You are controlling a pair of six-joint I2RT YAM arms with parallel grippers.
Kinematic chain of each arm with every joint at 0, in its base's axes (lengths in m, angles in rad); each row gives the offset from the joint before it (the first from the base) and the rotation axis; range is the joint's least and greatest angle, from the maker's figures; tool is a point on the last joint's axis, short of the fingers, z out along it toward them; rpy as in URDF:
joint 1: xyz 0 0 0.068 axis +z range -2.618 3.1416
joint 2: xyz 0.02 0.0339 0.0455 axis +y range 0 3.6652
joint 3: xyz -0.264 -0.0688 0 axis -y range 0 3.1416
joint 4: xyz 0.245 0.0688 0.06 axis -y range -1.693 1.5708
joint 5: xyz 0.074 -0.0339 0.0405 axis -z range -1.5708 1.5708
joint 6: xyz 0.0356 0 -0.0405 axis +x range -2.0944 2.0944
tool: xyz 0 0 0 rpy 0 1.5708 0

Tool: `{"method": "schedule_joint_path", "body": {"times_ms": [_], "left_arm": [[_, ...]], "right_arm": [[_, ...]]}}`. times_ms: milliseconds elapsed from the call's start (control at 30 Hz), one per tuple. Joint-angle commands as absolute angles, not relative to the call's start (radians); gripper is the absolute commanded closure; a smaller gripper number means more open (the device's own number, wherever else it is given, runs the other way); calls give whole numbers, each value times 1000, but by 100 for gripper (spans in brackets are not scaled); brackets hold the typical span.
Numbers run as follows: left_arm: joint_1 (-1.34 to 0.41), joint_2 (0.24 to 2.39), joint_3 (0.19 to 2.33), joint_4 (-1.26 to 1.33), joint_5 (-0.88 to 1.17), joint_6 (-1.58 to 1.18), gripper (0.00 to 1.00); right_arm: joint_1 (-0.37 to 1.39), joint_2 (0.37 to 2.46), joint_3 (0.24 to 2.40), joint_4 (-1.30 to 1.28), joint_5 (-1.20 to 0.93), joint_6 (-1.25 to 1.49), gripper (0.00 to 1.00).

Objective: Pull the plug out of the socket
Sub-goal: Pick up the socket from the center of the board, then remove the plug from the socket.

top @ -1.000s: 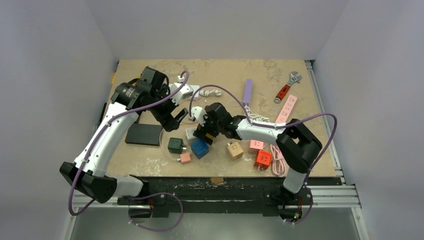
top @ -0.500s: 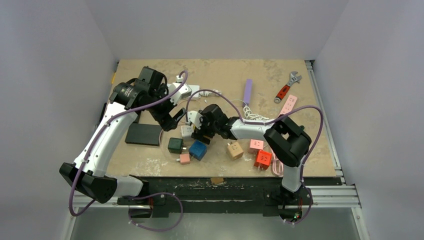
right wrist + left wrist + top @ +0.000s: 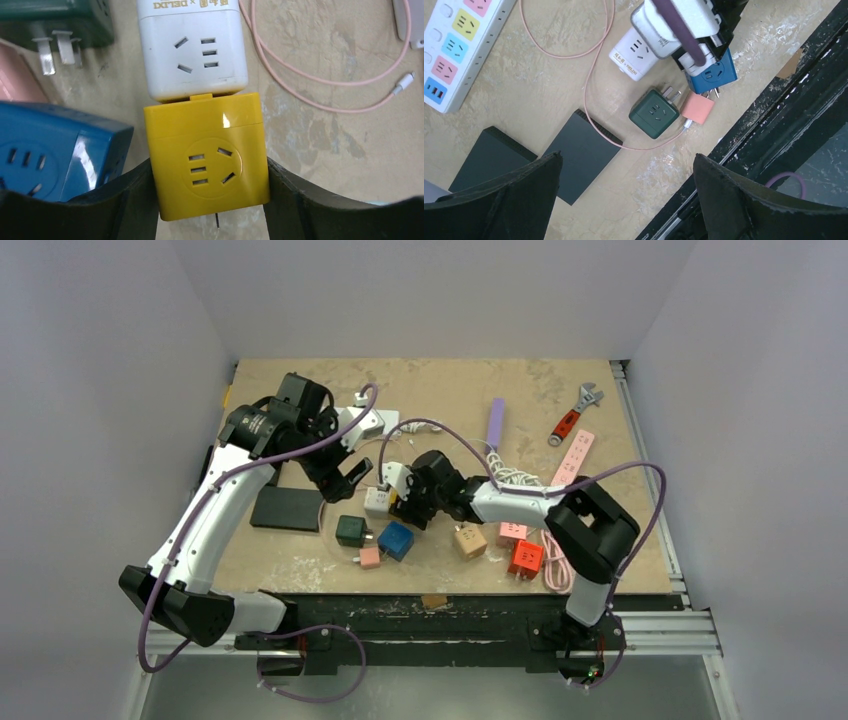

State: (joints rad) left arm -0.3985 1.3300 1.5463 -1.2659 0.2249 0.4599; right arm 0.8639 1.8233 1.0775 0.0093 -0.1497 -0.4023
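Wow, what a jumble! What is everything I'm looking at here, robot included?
yellow plug cube: one, yellow, joined to the white socket cube, held in the right jaws.
white socket cube: one, white, table centre.
other plug cubes: five, dark green, blue, tan, pink, orange-red, near edge.
small pink plug: one, pink, beside the blue cube.
power strips: two, white with coloured sockets, pink; left and right.
purple bar: one, purple, far side.
wrench: one, red-handled, far right.
dark slabs: two, black, left.
cables: four, thin pink, two white, pink; scattered.
table: one, tan.
robot arms: two, white and black, left, right; left jaws open.
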Motion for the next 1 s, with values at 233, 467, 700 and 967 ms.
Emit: {"method": "schedule_joint_path", "body": {"times_ms": [233,467,700,967], "left_arm": [[-390,1141,1437,-1205,524,784,0],[-399,1030,1304,-1017,583,1003,0],[-508,863,1023,-641,469,1100,0],[-579,724,809,-407,442,1257,0]], "right_arm": [[868,1426,968,69,-13,-305,100],[868,1261,942,41,-76,-222,100],[867,1191,936,82,-237,-33,100],[827,1151,918,183,-372,150,100]]}}
